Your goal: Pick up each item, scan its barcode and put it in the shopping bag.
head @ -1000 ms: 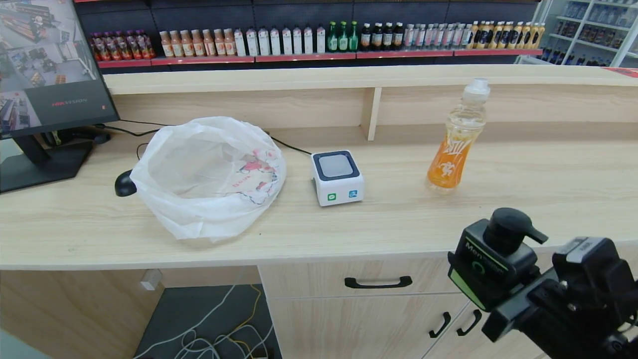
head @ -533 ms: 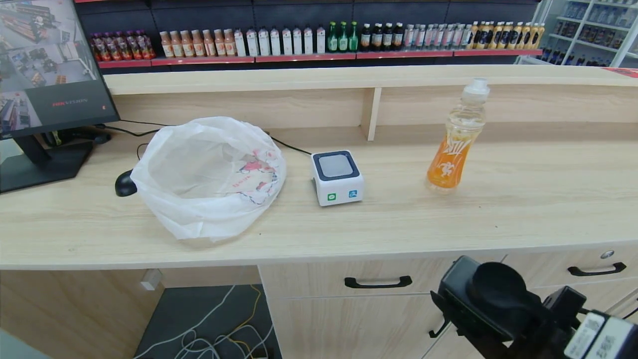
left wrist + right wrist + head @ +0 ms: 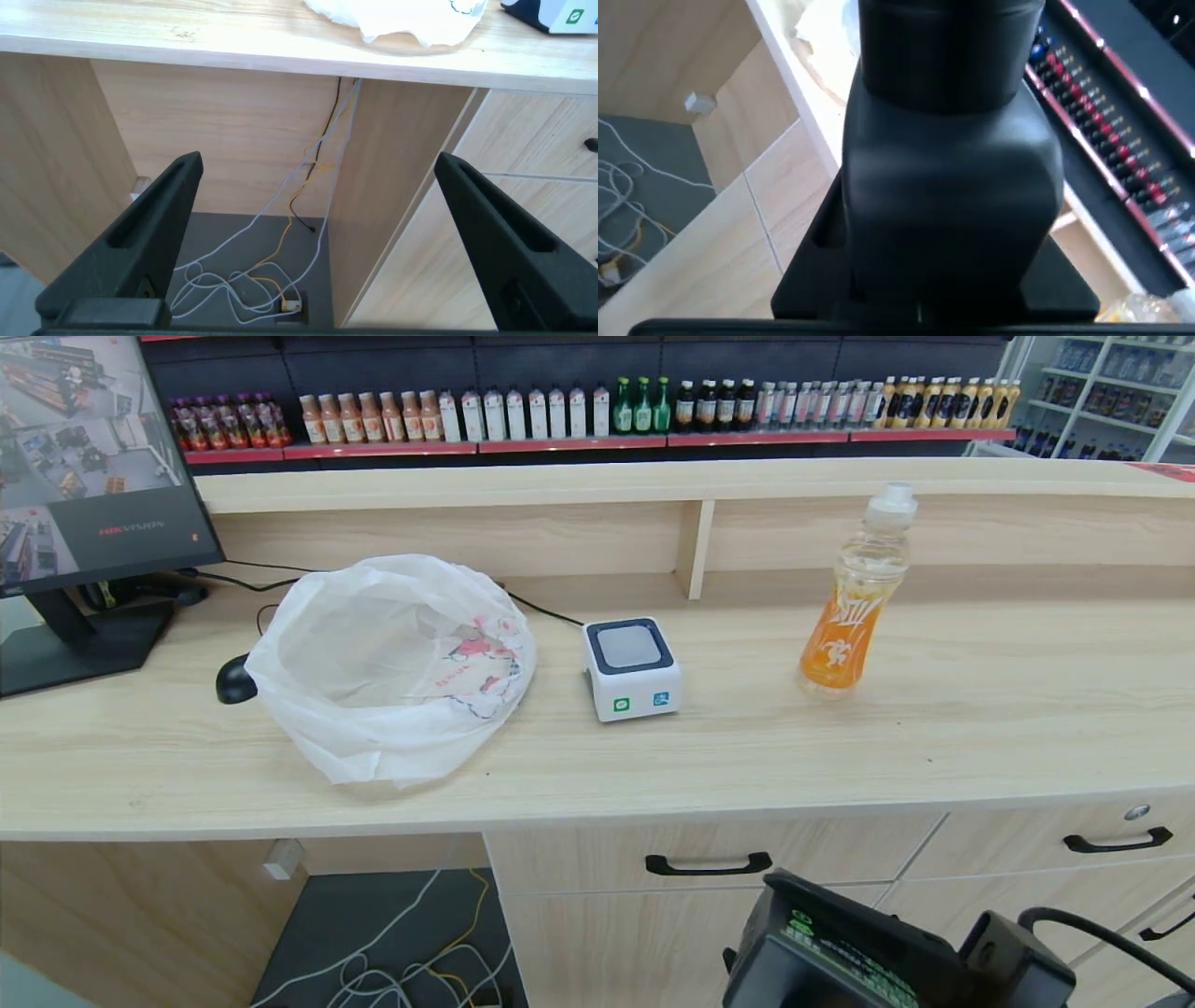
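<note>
Down low, left tool agape; right tool around black pump bottle.

L gripper, jaws wide, in front of counter

Left gripper: two matte black, angular fingers with flat inner faces. Right wrist housing: black, blocky; a black cable arches just behind it.
</note>
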Robot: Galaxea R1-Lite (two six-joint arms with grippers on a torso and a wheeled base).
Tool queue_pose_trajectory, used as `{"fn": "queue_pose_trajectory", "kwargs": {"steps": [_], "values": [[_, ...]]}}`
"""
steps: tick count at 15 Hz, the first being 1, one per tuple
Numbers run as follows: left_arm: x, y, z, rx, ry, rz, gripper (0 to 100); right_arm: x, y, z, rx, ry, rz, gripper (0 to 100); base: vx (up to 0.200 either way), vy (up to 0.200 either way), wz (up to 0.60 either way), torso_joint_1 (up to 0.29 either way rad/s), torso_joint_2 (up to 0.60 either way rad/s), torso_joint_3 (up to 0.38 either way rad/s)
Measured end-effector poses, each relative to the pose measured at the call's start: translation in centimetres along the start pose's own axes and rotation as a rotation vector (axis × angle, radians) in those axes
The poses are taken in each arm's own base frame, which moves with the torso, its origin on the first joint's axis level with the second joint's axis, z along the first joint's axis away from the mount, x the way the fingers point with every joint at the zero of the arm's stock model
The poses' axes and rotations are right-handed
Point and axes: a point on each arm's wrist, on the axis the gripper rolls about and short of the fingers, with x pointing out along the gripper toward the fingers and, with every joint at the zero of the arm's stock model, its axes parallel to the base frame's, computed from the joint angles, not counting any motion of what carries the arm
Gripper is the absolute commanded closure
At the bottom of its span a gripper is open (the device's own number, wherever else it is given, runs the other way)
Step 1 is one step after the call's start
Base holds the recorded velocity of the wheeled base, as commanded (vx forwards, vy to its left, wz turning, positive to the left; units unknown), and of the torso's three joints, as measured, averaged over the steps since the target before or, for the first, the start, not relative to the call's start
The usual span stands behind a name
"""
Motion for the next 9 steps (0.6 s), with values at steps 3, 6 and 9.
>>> {"fn": "queue_pose_trajectory", "kwargs": {"steps": [3, 6, 9], "values": [[0.0, 0.0, 0.0, 0.000, 0.000, 0.000, 0, 0.1, 0.0, 0.3, -0.108, -0.035, 0.008, 100, 0.000, 0.000, 0.00, 0.000, 0.00, 0.000], [0.0, 0.0, 0.0, 0.000, 0.000, 0.000, 0, 0.2, -0.3, 0.2, -0.197, -0.029, -0.006, 100, 0.000, 0.000, 0.00, 0.000, 0.00, 0.000], [0.0, 0.0, 0.0, 0.000, 0.000, 0.000, 0, 1.3, -0.8, 0.8, -0.230, -0.085, -0.027, 100, 0.000, 0.000, 0.00, 0.000, 0.00, 0.000]]}}
